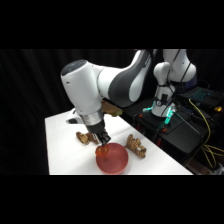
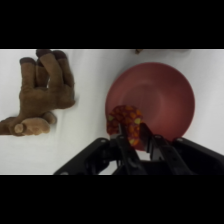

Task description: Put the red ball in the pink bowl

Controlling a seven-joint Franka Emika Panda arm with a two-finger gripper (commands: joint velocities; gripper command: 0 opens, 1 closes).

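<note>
End effector (image 2: 134, 134) letting go of the mottled red ball (image 2: 126, 120) above the smooth, round pink bowl's (image 2: 165, 85) rim.

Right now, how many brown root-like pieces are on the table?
3. One brown piece lies behind the gripper, left of the pink bowl; another brown piece lies right of the bowl. A third lies at the far edge of the table, partly hidden behind the arm.

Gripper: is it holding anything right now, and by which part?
The gripper is letting go of the red ball, opening its fingertips above the pink bowl's rim.
</note>
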